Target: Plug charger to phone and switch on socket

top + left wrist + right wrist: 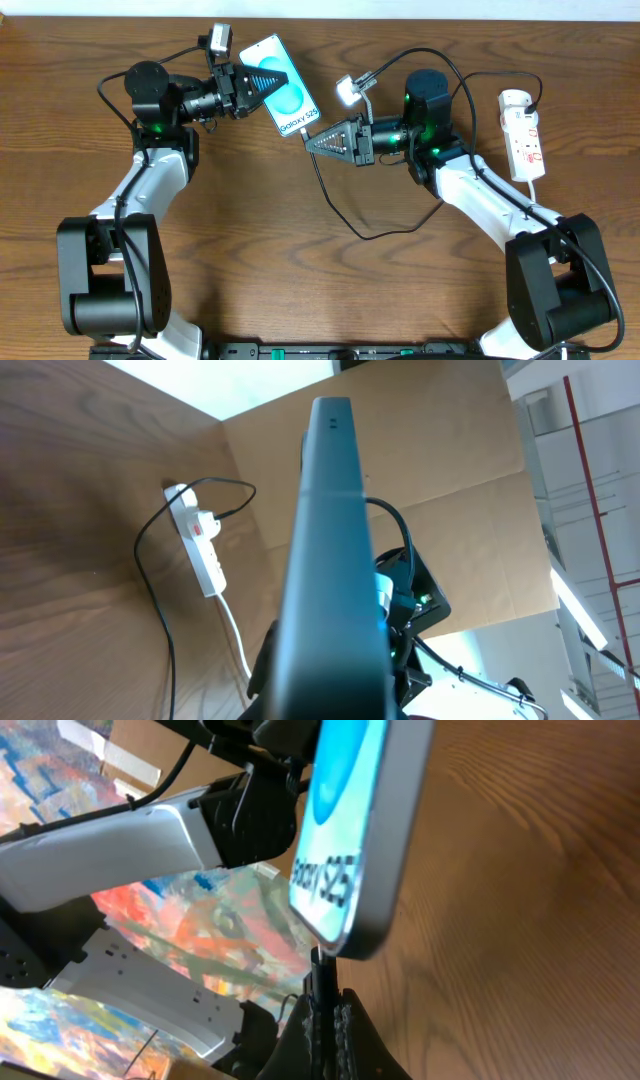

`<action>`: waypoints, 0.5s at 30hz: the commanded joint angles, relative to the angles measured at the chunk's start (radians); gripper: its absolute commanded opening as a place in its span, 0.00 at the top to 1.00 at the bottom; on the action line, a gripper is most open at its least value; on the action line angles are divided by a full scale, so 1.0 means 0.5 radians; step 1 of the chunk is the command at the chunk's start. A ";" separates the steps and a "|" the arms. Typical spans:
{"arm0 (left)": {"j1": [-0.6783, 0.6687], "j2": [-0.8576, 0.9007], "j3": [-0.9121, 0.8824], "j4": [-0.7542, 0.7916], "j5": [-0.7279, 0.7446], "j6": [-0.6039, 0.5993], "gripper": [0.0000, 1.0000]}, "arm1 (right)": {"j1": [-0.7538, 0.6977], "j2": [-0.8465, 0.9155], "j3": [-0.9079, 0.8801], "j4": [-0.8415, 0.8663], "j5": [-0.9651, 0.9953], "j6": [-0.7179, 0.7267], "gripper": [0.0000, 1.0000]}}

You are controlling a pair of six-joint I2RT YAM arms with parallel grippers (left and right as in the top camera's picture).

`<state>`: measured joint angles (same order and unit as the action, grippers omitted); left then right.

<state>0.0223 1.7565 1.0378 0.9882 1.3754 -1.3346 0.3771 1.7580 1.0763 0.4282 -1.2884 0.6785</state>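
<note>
Wooden surface holds the socket far right, visible to you overhead, not from right wrist; left end effector clamps the phone, right end effector pinches the charger at its lower end.

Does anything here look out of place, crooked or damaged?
Nothing looks damaged or spilled. Only the phone is unusual: the left gripper holds it tilted instead of flat, while the right gripper holds the charger tip at its lower edge.
</note>
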 commanded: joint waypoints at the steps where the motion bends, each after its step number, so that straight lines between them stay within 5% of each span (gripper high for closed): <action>1: -0.016 -0.019 0.015 0.018 0.040 0.027 0.93 | -0.008 0.001 0.012 0.005 0.098 0.047 0.99; 15: 0.002 -0.019 0.015 0.017 0.008 0.050 0.93 | -0.008 0.001 0.012 0.005 0.050 0.025 0.99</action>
<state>0.0170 1.7565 1.0378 0.9882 1.3853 -1.3304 0.3771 1.7584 1.0763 0.4286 -1.2491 0.6930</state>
